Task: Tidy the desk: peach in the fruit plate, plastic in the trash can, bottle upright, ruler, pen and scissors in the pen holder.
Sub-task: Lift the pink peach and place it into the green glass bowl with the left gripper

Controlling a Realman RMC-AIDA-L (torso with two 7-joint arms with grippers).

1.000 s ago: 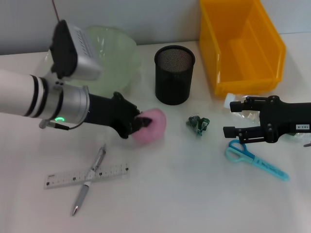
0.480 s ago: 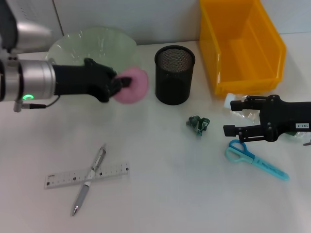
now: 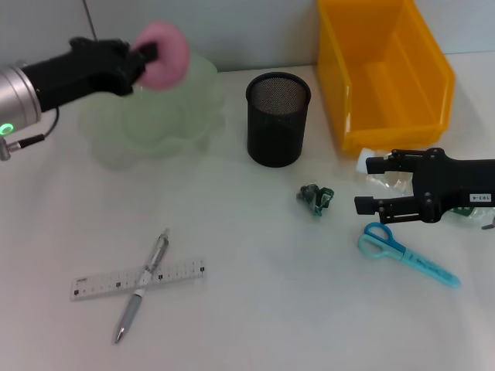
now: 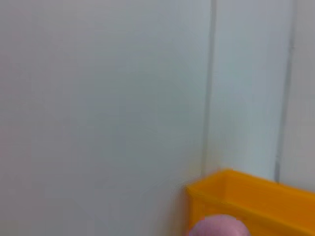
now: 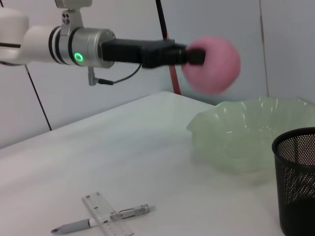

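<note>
Left arm (image 3: 23, 93): silver cylinder with black bands, a green light, a thin black cable, ending in a black tool (image 3: 143, 54). Right tool (image 3: 379, 188): black, with a small white label.

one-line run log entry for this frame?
left gripper: shut on peach, above fruit plate | right gripper: open, beside bottle | scissors, ruler, pen: on desk

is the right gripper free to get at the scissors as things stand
Probably yes. The right gripper hangs open and empty just behind the scissors, which lie flat on the table with nothing on top; the clear bottle is not between them.
</note>
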